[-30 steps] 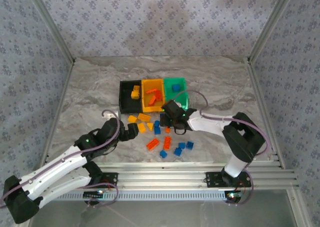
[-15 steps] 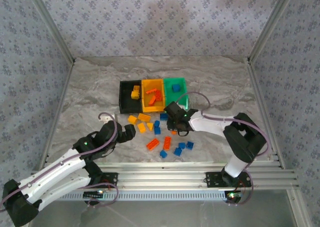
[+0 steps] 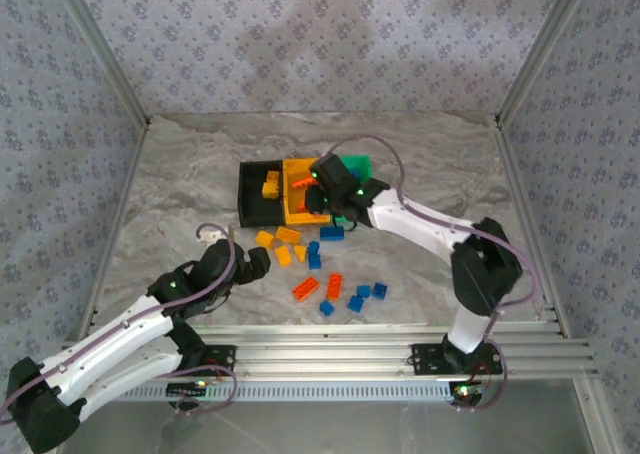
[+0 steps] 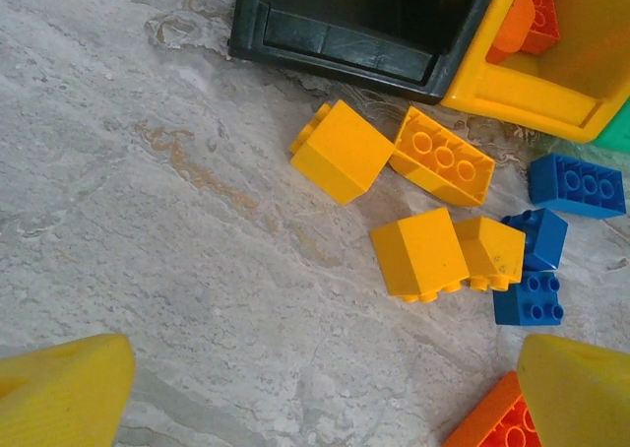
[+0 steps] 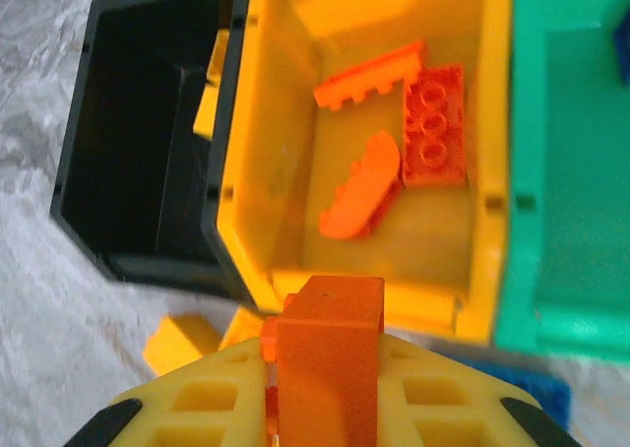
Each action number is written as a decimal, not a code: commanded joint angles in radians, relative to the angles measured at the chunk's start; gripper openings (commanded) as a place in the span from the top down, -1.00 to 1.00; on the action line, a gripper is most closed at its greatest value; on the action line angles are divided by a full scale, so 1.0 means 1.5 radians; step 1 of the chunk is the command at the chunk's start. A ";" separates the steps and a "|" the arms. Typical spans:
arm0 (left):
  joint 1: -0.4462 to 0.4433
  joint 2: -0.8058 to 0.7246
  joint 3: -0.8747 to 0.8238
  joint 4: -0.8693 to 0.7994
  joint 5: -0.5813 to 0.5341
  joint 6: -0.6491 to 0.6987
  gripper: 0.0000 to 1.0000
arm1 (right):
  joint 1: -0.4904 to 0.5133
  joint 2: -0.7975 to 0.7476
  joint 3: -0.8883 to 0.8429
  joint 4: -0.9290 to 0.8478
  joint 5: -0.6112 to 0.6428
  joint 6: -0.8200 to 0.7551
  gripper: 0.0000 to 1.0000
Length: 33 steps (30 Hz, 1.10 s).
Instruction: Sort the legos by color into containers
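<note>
The three joined containers stand mid-table: black point(image 3: 258, 199), yellow-orange point(image 3: 300, 206) and green point(image 3: 358, 164). My right gripper point(image 3: 322, 192) hangs over the yellow-orange bin's near edge, shut on an orange-red lego point(image 5: 330, 353). That bin point(image 5: 285, 122) holds three orange-red legos point(image 5: 431, 122). A yellow brick point(image 3: 270, 184) lies in the black bin. My left gripper point(image 3: 262, 264) is open and empty point(image 4: 325, 388), low over bare table just short of the loose yellow legos point(image 4: 343, 152), with blue ones point(image 4: 576, 184) to their right.
Loose legos lie scattered in front of the bins: yellow point(image 3: 280, 244), blue point(image 3: 315, 254), orange-red point(image 3: 305, 289) and more blue point(image 3: 368, 294) toward the near edge. Patterned walls close in the table on three sides. A metal rail point(image 3: 380, 339) runs along the front.
My right gripper closed on an orange-red brick in the loose pile, lifted it and carried it back to above the yellow-orange bin. The left gripper drew back slightly, staying open.
</note>
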 commanded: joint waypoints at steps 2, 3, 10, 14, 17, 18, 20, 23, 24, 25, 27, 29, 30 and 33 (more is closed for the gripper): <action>0.005 -0.011 0.009 0.013 0.021 0.006 -0.99 | -0.016 0.108 0.106 -0.030 0.034 -0.045 0.54; 0.006 -0.011 0.009 0.012 0.025 0.008 -0.99 | -0.018 0.135 0.134 -0.035 0.042 -0.049 0.53; 0.014 -0.007 0.021 -0.019 0.035 0.014 -0.99 | -0.033 0.229 0.241 -0.052 0.052 -0.045 0.25; 0.020 -0.006 0.021 -0.019 0.045 0.020 -0.99 | -0.033 0.202 0.235 -0.017 0.056 -0.051 -0.28; 0.023 0.000 0.025 -0.012 0.054 0.030 -0.99 | -0.028 0.159 0.212 -0.004 0.060 -0.049 -0.37; 0.023 0.004 0.029 -0.009 0.057 0.036 -0.99 | -0.025 0.138 0.191 0.007 0.061 -0.047 -0.39; 0.023 0.019 0.037 -0.004 0.063 0.049 -0.99 | -0.019 0.090 0.138 0.033 0.063 -0.037 -0.43; 0.023 0.057 0.050 0.009 0.083 0.069 -0.99 | -0.010 0.010 0.041 0.069 0.068 -0.030 -0.45; 0.022 0.076 0.055 0.019 0.095 0.076 -0.99 | -0.007 -0.018 0.006 0.080 0.069 -0.009 -0.46; 0.021 0.093 0.059 0.029 0.106 0.080 -0.99 | -0.005 -0.041 -0.024 0.085 0.070 -0.003 -0.45; 0.014 0.147 0.072 0.046 0.117 0.087 -0.95 | -0.003 -0.091 -0.092 0.098 0.067 0.011 -0.45; 0.003 0.198 0.087 0.067 0.118 0.096 -0.91 | -0.003 -0.135 -0.161 0.110 0.064 0.021 -0.46; -0.003 0.228 0.094 0.080 0.115 0.102 -0.90 | -0.004 -0.157 -0.190 0.113 0.064 0.024 -0.46; -0.009 0.313 0.115 0.116 0.115 0.119 -0.76 | -0.005 -0.212 -0.256 0.115 0.070 0.035 -0.47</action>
